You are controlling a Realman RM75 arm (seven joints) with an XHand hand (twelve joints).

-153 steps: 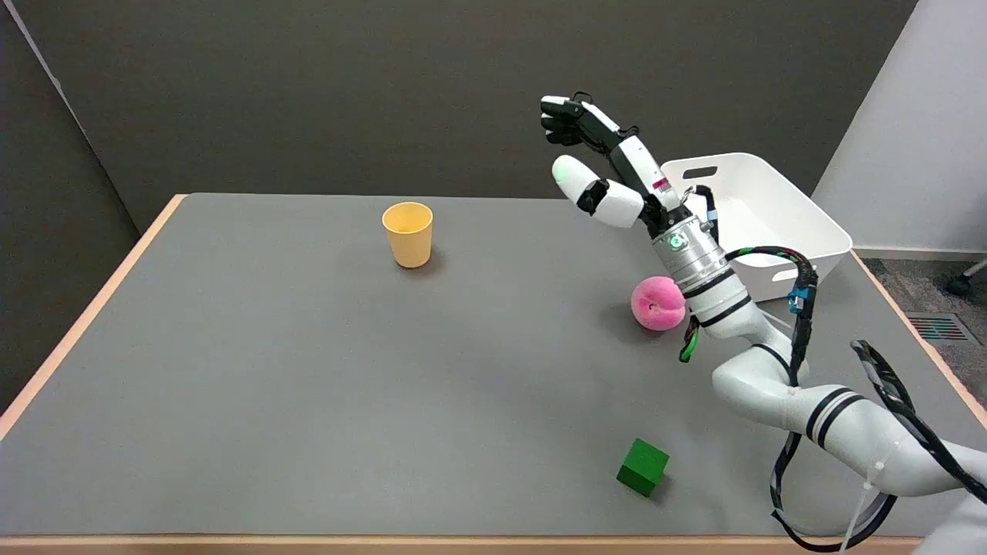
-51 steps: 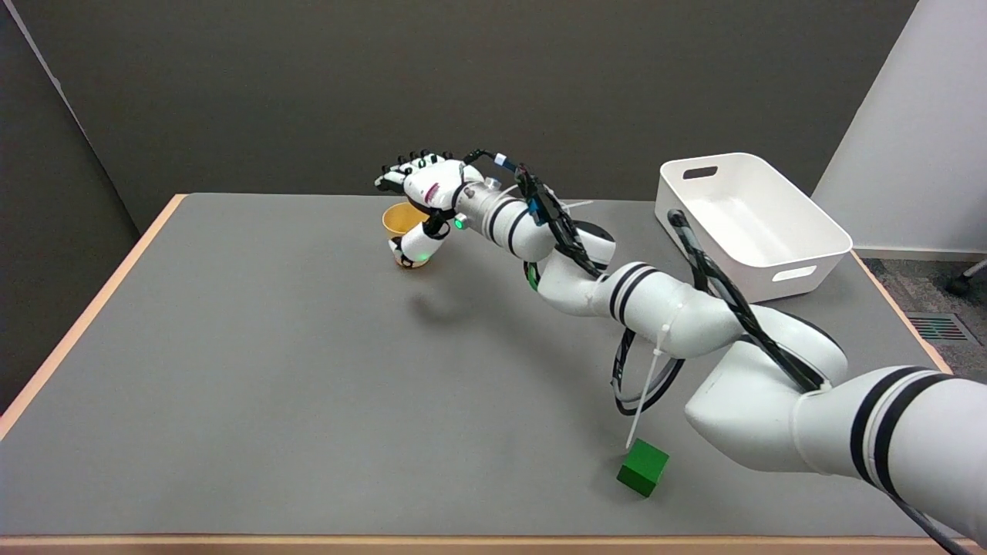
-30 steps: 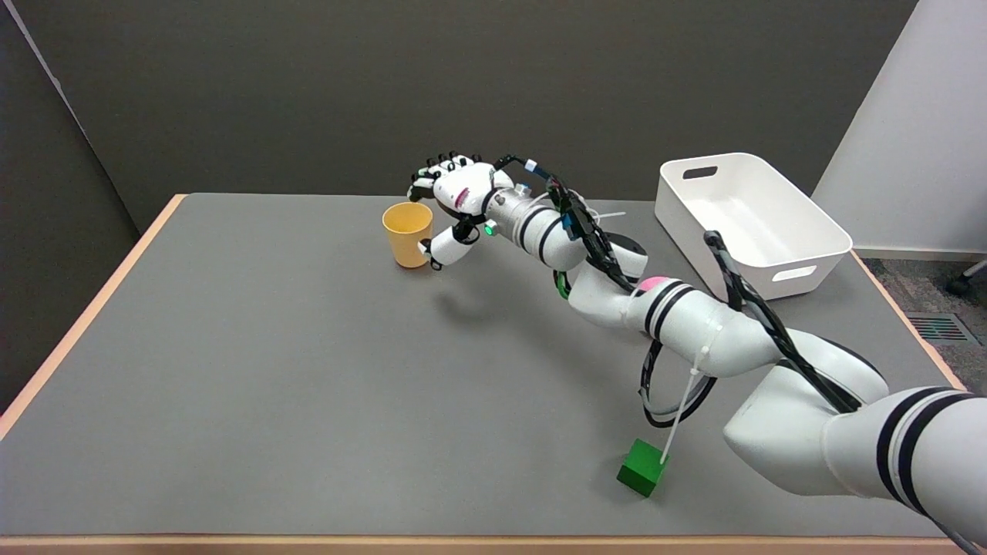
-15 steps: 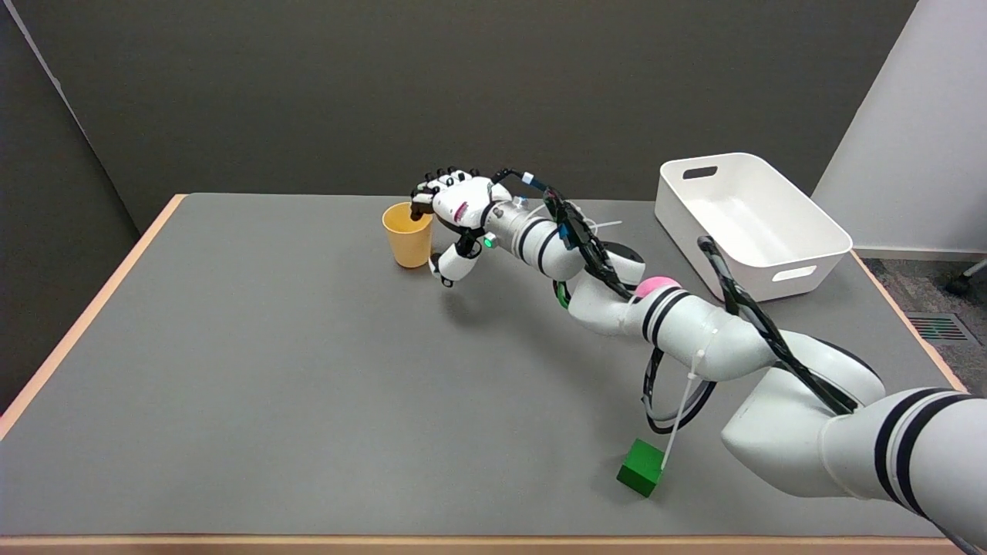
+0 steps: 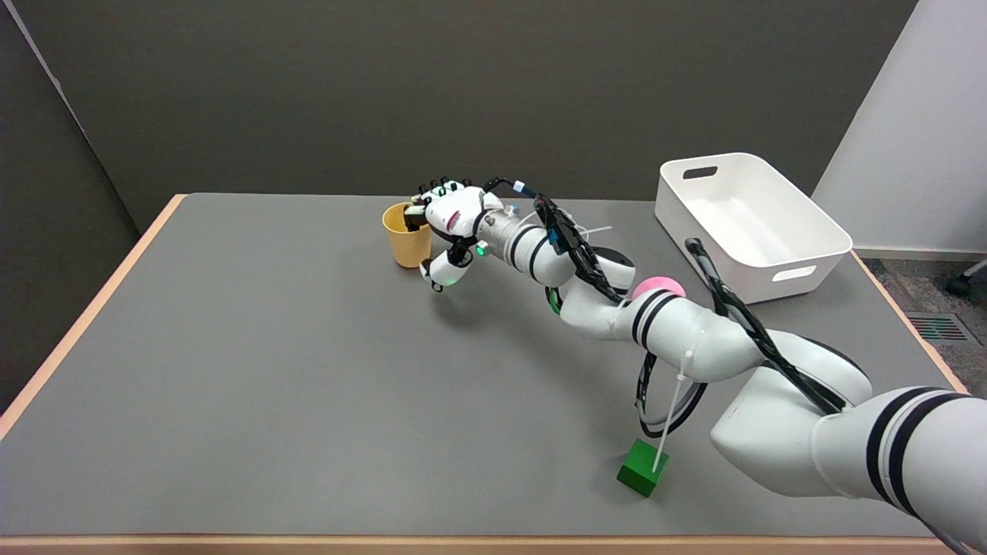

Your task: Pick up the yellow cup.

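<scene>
Robot hand (image 5: 449,223) sits against the right side of the yellow cup (image 5: 404,239), at the far middle of the desk (image 5: 254,370). We see dark fingertips (image 5: 416,217) hooked over the cup's rim and reaching into its mouth, and the white thumb (image 5: 443,271) low beside the cup's outer wall, near its base. Whether the thumb presses the wall or only stands just beside it, we cannot tell at this resolution. So we log the grip as unresolved: fingers wrapped around the rim, closure on the wall not confirmed.

The cup stands upright on the desk, mouth up, base apparently flat on the surface. No lift is visible.

Handling notes, our judgement: the cup looks like thin moulded plastic, so light, fairly stiff at the rim, and likely to flex in the mid-wall if squeezed hard. It appears empty. The surface looks smooth, so a pinch could slip; light weight also means it tips or skids under a sideways nudge. The rim-and-wall pinch under way is reasonable: fingers inside, thumb outside, wall between. We would want the thumb opposed higher on the wall, closer to the fingers, before raising.

Elsewhere on the desk: pink peach (image 5: 658,287) partly hidden behind the arm, green block (image 5: 641,468) near the front edge, white bin (image 5: 752,223) at the far right. All are well apart from the cup.
</scene>
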